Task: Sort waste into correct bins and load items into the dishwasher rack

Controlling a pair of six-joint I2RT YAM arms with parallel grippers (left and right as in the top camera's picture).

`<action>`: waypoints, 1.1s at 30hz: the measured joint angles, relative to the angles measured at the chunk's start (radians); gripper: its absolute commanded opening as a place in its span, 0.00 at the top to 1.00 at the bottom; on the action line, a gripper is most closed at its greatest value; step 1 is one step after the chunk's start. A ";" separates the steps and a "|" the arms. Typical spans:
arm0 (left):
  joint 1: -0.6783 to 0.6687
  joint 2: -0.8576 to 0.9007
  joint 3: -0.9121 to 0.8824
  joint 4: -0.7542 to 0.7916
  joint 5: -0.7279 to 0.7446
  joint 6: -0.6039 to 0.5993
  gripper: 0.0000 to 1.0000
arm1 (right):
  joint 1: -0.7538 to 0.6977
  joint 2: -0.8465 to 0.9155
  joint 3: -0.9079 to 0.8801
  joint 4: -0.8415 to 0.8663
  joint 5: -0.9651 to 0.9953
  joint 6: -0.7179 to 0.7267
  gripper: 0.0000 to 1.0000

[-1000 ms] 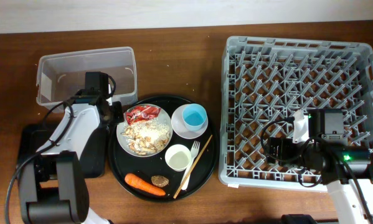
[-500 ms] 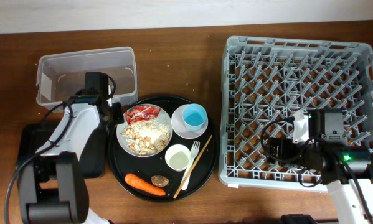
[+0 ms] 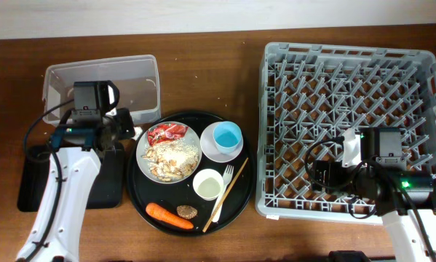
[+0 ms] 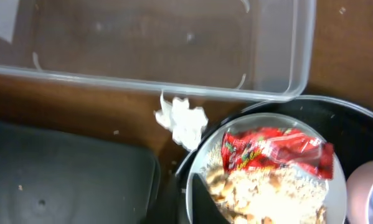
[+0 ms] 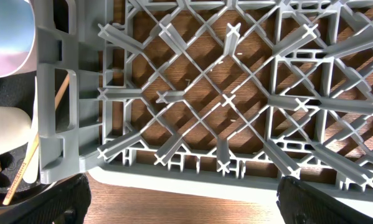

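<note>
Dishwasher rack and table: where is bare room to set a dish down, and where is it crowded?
Free: the dishwasher rack's far and tray-side peg rows, away from the right arm; the table between clear tub and rack. Crowded: the round black tray, packed with plate, blue cup, white cup, fork, carrot.

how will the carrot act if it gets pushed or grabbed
The carrot looks stiff and solid, so it probably won't bend. Its round, tapered shape may roll in a curve if nudged. The smooth skin could slip in a light grip.
</note>
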 measured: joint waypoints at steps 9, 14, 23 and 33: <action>0.000 0.205 0.000 -0.002 0.000 0.000 0.76 | 0.000 0.000 0.000 0.000 0.000 0.000 0.01; 0.000 0.276 0.000 0.066 0.015 0.000 0.76 | 0.000 0.000 0.000 0.003 0.000 0.000 0.01; 0.000 0.313 0.000 0.101 0.011 0.000 0.79 | 0.000 0.000 0.000 0.003 0.000 0.000 0.01; 0.000 0.341 0.000 0.102 0.010 0.000 1.00 | 0.000 0.000 0.000 0.003 0.000 0.000 0.01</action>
